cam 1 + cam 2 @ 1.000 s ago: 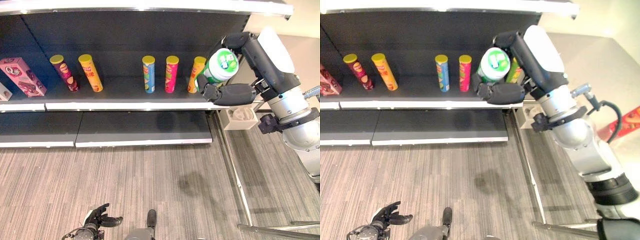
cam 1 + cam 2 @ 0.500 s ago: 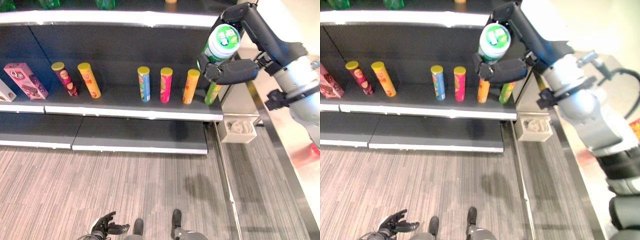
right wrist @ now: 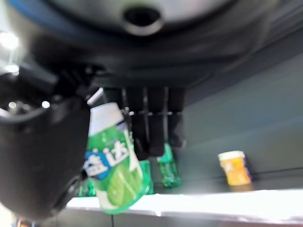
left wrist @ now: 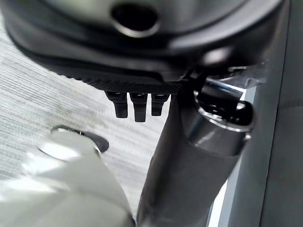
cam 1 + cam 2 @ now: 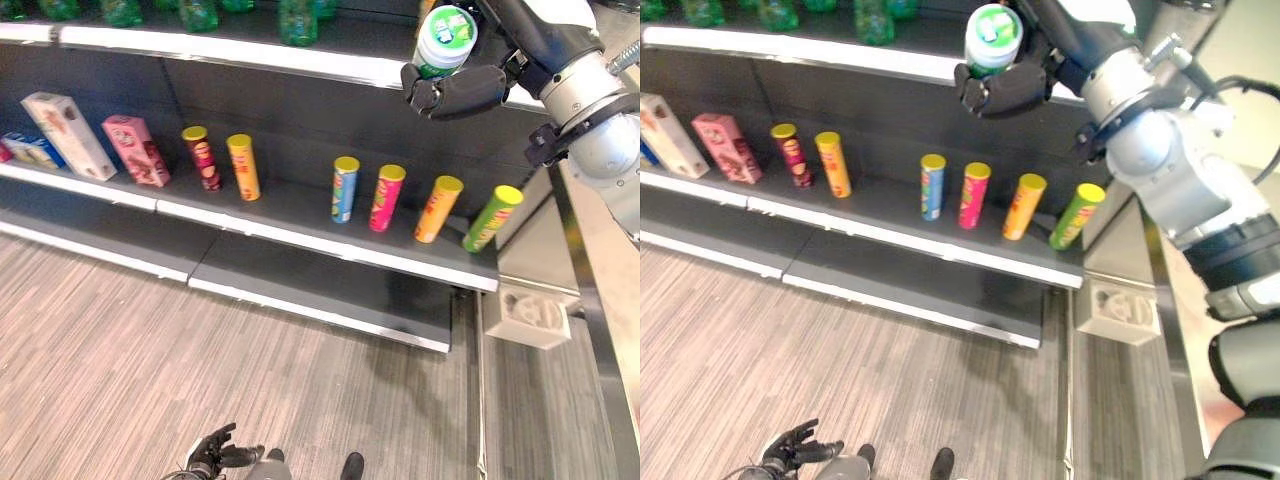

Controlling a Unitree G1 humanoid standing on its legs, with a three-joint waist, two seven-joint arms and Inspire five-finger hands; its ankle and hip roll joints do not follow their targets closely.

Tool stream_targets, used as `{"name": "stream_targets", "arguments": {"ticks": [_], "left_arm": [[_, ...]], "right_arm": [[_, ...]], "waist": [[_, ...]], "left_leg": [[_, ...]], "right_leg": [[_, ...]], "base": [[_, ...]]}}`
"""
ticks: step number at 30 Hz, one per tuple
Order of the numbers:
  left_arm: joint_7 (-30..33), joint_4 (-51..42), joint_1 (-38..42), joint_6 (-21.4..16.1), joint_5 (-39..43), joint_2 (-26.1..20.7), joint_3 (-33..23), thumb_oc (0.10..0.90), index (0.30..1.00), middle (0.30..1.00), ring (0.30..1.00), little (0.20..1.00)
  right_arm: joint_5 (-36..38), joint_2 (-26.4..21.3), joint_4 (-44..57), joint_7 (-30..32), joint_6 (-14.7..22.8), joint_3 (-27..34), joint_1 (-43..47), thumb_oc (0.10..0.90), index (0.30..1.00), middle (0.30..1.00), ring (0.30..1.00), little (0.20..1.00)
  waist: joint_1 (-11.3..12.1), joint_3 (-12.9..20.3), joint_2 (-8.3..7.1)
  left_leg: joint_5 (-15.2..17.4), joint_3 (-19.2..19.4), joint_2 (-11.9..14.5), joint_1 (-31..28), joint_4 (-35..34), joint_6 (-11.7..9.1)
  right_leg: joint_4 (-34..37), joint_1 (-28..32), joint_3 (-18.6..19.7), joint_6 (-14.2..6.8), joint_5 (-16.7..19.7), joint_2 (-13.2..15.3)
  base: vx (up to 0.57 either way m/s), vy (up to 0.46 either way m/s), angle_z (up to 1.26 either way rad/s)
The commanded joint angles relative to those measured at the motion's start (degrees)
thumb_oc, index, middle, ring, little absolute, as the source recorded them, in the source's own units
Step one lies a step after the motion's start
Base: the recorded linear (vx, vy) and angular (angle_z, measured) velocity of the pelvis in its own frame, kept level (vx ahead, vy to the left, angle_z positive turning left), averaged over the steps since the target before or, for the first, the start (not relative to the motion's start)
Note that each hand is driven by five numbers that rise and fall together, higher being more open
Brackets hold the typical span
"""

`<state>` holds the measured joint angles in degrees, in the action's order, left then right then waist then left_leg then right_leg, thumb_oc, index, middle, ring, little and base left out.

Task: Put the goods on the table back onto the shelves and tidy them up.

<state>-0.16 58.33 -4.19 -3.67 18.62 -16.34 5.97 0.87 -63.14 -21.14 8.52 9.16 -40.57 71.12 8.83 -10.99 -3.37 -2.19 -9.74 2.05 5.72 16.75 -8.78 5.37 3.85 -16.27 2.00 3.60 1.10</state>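
Your right robot hand (image 5: 455,88) grips the green bottle (image 5: 444,40) up at the top shelf (image 5: 250,55)
Its fingers curl round the bottle, held level with that shelf's edge; below the hand stand the tall cans (image 5: 390,198). Your left robot hand (image 5: 220,455) hangs low over the floor (image 5: 150,370), fingers loose and empty

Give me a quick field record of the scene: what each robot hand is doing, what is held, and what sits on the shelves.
right robot hand: curled round a green and white bottle, held up at the upper shelf
left robot hand: low over the floor, fingers spread, holding nothing
upper shelf contents: green bottles in a row
middle shelf contents: six chip cans standing or leaning, plus a pink box and a white box towards the left
placement: bottle not yet set down
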Motion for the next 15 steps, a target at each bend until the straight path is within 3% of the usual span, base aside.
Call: {"name": "stream_targets", "arguments": {"ticks": [1, 5, 6, 9, 12, 15], "left_arm": [[0.45, -2.48, -0.88, -1.84, 2.29, -4.28, 1.51, 0.800, 0.900, 0.900, 0.900, 0.900], [0.52, -1.69, -1.18, -1.87, 1.11, -5.10, 2.20, 0.800, 0.900, 0.900, 0.900, 0.900], [0.49, -1.66, -1.48, -2.18, 1.70, -5.00, 2.01, 0.800, 0.900, 0.900, 0.900, 0.900], [0.74, -1.66, -1.85, -2.42, 1.35, -4.66, 2.43, 0.800, 0.900, 0.900, 0.900, 0.900], [1.19, -1.37, -1.35, -2.82, 0.92, -5.33, 2.79, 0.800, 0.900, 0.900, 0.900, 0.900], [1.39, -1.83, -1.19, -2.88, 0.82, -5.75, 2.80, 0.800, 0.900, 0.900, 0.900, 0.900]], "right_arm": [[3.30, 0.61, -2.58, 5.02, -0.48, 0.83, 10.88, 0.400, 0.300, 0.300, 0.300, 0.300], [2.30, 0.90, -5.87, 6.36, -1.16, 0.88, 11.49, 0.400, 0.300, 0.300, 0.300, 0.300], [1.90, 1.61, -7.56, 6.08, -1.56, -0.25, 12.03, 0.400, 0.300, 0.300, 0.300, 0.300], [2.51, 3.08, -8.66, 6.39, -1.84, 0.38, 12.41, 0.400, 0.300, 0.300, 0.300, 0.300], [1.40, 5.42, -12.38, 7.63, -3.03, 0.35, 14.01, 0.400, 0.300, 0.300, 0.300, 0.300], [0.61, 5.60, -12.85, 8.35, -3.36, 0.72, 14.43, 0.400, 0.300, 0.300, 0.300, 0.300]], "waist": [[0.47, 0.38, -3.06], [1.90, 1.30, -1.89], [2.30, 2.01, -1.52], [2.07, 3.64, -0.96], [2.30, 5.10, -0.58], [2.36, 5.13, -0.47]], "left_leg": [[3.94, 5.25, 0.01, -0.51, -2.71, 3.01], [-2.75, 4.49, 1.18, 3.83, -14.76, 2.19], [-2.88, 4.22, 1.29, 2.12, -18.89, 1.90], [-2.95, 3.87, 0.74, -0.77, -20.82, 2.11], [-1.20, 6.57, -1.07, -3.43, -21.75, 3.74], [-0.31, 7.01, -2.05, -3.68, -21.75, 4.78]], "right_leg": [[-0.37, 2.34, 3.85, -6.87, -3.66, 3.16], [-0.37, 3.44, 5.01, -7.25, -5.85, 2.41], [-0.37, 3.74, 5.70, -7.60, -6.15, 2.21], [-0.37, 4.18, 6.06, -8.15, -6.05, 2.84], [-0.37, 3.79, 7.44, -10.35, -5.06, 6.18], [-0.37, 3.48, 8.16, -11.24, -4.46, 7.46]], "base": [[0.16, 0.039, 0.06], [0.17, 0.098, 0.07], [0.17, 0.122, -0.03], [0.22, 0.216, -0.64], [0.21, 0.313, -0.41], [0.09, 0.201, 0.00]]}}
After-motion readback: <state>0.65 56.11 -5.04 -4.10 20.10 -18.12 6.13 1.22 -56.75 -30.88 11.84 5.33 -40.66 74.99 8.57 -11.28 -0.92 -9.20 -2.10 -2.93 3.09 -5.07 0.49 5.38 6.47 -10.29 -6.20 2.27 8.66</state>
